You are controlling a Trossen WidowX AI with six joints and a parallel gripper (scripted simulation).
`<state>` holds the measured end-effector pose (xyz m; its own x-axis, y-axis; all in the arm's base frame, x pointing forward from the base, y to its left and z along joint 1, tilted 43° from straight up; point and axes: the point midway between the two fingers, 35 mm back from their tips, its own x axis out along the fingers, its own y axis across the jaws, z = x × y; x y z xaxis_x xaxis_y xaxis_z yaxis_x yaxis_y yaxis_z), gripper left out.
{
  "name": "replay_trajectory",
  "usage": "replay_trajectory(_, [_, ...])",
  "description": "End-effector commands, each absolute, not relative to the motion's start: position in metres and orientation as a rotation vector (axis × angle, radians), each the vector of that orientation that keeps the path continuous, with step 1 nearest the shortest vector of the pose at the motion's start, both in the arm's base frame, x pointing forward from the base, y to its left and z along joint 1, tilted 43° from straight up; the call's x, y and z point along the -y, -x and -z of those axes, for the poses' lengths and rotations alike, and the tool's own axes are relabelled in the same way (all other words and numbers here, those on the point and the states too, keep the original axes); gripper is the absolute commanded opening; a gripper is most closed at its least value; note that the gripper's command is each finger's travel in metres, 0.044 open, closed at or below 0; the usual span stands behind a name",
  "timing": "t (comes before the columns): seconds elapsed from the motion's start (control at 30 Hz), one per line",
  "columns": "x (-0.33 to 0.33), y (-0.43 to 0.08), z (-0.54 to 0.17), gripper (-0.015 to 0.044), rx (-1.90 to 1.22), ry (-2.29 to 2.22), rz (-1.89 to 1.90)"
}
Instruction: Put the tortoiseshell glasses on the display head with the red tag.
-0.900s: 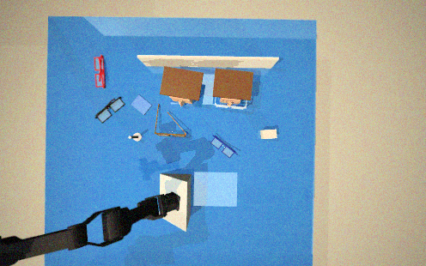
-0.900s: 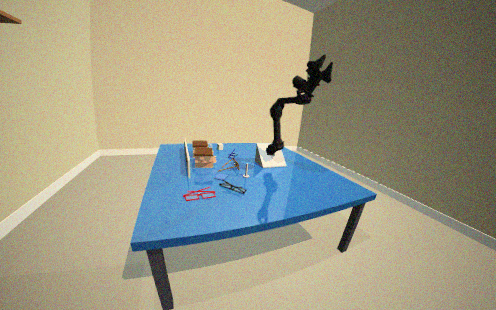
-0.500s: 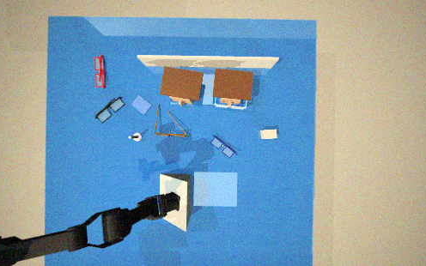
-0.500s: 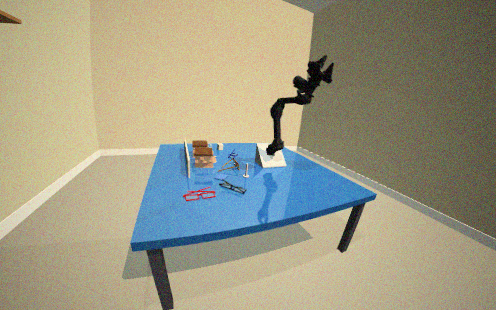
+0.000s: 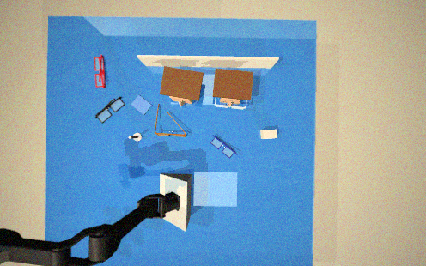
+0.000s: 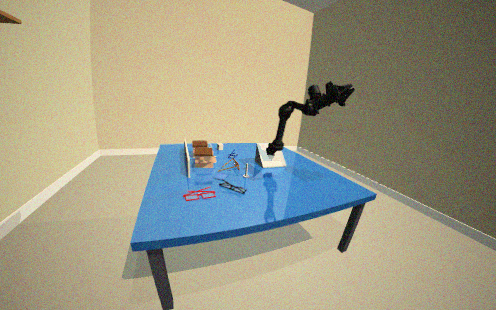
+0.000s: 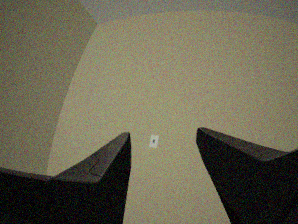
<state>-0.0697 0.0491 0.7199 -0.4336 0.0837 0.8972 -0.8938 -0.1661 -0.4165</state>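
The tortoiseshell glasses (image 5: pixel 170 125) (image 6: pixel 228 165) lie on the blue table (image 5: pixel 277 193) (image 6: pixel 293 200), temples unfolded, in front of the left of two display heads. The left head (image 5: pixel 181 83) and the right head (image 5: pixel 233 84) stand side by side before a white backboard (image 5: pixel 209 61) (image 6: pixel 188 159); both heads (image 6: pixel 204 153) have brown tops. I see no red tag. The right head has a pale frame at its face. My gripper (image 5: pixel 177 202) (image 6: pixel 348 92) (image 7: pixel 164 137) is raised high above the table out to one side of the arm's base. It points at the wall, half open, with nothing between the fingers.
Red glasses (image 5: pixel 100 71) (image 6: pixel 199 194), black glasses (image 5: pixel 110 109) (image 6: pixel 232 187) and blue glasses (image 5: pixel 225 148) lie on the table. A small white stand (image 5: pixel 136 136) (image 6: pixel 246 171), a cream card (image 5: pixel 269 134) and a light blue square (image 5: pixel 141 104) lie nearby. The arm's white base (image 5: pixel 179 214) (image 6: pixel 272 161) stands at the front.
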Motion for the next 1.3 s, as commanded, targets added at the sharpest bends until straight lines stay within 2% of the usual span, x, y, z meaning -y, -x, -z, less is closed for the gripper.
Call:
replay_trajectory(0.0, [-0.098,0.067,-0.710,0.0200,1.227,-0.863,-1.747])
replay_trajectory(0.33, [-0.224,0.018,-0.663,0.0200,0.826,-0.600,-1.755])
replay_trajectory(0.67, [-0.324,-0.083,-0.571,0.0200,0.261,-0.452,-1.640])
replay_trajectory(0.87, [-0.345,-0.157,-0.509,0.0200,0.000,-0.424,-1.469])
replay_trajectory(1.07, [-0.348,-0.197,-0.468,0.0200,-0.165,-0.427,-1.364])
replay_trajectory(1.27, [-0.335,-0.260,-0.389,0.0200,-0.464,-0.461,-1.157])
